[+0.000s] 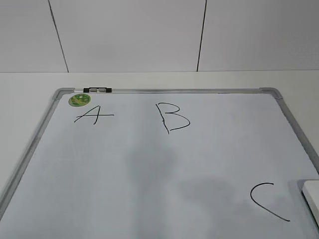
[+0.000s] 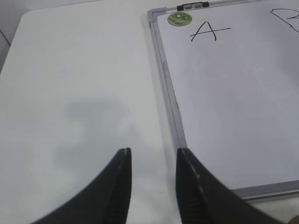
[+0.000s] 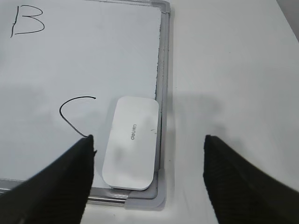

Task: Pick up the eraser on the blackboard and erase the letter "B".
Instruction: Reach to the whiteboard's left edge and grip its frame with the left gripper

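Note:
The blackboard (image 1: 149, 169) is a white dry-erase board with a grey frame, lying flat on the table. The letter "B" (image 1: 171, 117) is drawn in black near its top middle, and shows in the right wrist view (image 3: 27, 20) at top left. The white eraser (image 3: 131, 141) lies on the board's near right corner, beside the "C" (image 3: 74, 113); only its edge shows in the exterior view (image 1: 312, 194). My right gripper (image 3: 147, 142) is open and empty, above the eraser. My left gripper (image 2: 153, 154) is open and empty over the table, left of the board's frame.
An "A" (image 1: 93, 115), a round green sticker (image 1: 79, 99) and a small black-and-clear marker (image 1: 97, 90) sit at the board's top left. The board's grey frame (image 2: 169, 88) runs beside my left gripper. White table (image 2: 79, 93) surrounds the board; a white wall stands behind.

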Action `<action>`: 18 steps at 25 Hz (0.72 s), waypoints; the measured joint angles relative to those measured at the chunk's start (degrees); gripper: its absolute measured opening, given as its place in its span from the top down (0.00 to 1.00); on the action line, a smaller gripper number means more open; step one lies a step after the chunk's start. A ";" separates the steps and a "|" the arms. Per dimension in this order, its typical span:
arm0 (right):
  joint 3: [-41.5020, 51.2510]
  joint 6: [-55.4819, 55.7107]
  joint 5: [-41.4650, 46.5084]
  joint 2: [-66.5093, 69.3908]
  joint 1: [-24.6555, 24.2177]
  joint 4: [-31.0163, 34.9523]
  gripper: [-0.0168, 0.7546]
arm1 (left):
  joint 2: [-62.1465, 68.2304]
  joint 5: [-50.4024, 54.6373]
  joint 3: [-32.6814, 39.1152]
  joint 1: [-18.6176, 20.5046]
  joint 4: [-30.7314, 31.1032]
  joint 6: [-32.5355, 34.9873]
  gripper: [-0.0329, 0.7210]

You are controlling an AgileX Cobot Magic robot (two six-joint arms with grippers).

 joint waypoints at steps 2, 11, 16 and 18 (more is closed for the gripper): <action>0.00 0.00 0.00 0.00 0.00 0.00 0.22 | 0.00 0.00 0.00 0.00 0.00 0.00 0.63; 0.00 0.00 0.16 0.00 0.00 0.13 0.22 | 0.00 0.00 0.00 0.00 0.00 0.00 0.63; -0.20 0.11 0.93 1.46 0.00 0.22 0.22 | 0.00 0.00 0.00 0.00 0.00 0.00 0.63; -0.25 1.04 1.02 3.93 0.00 0.25 0.22 | 0.00 0.00 0.00 0.00 0.00 0.00 0.63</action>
